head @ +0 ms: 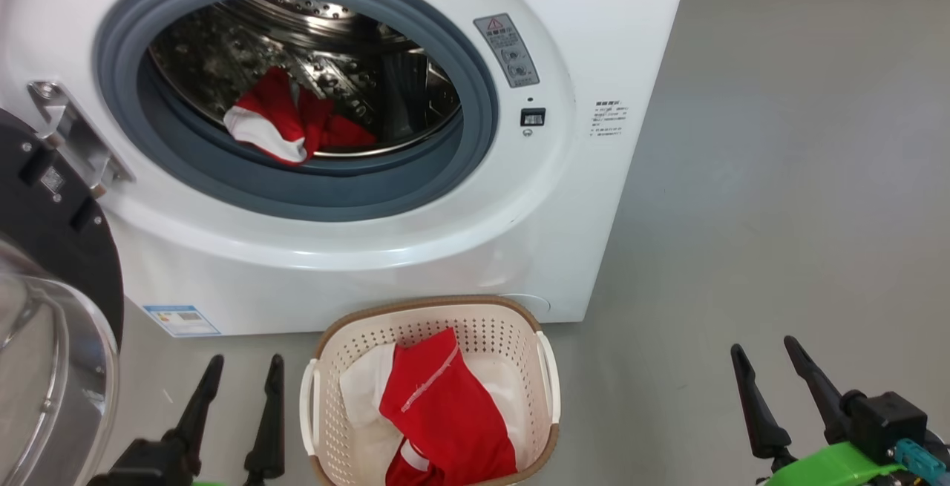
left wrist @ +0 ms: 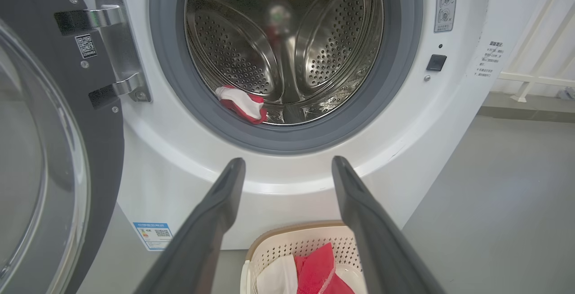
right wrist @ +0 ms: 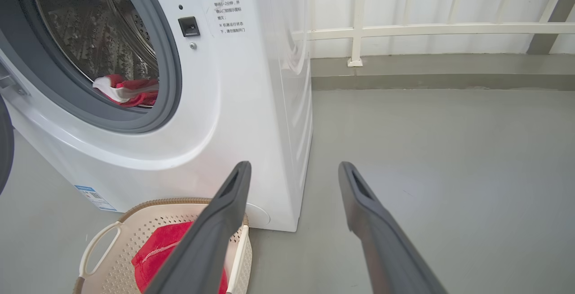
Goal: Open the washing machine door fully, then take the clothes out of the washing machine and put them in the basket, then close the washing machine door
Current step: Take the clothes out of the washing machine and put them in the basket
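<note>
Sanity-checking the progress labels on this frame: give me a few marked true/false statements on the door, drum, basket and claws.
1. The washing machine door is swung open. True.
2. The drum is empty. False: a red and white garment lies near its front edge.
3. The basket holds red and white clothes. True.
4. The left claw grips a piece of clothing. False: it is open and holds nothing.
5. The right claw is shut. False: its fingers stand apart, with nothing between them.
</note>
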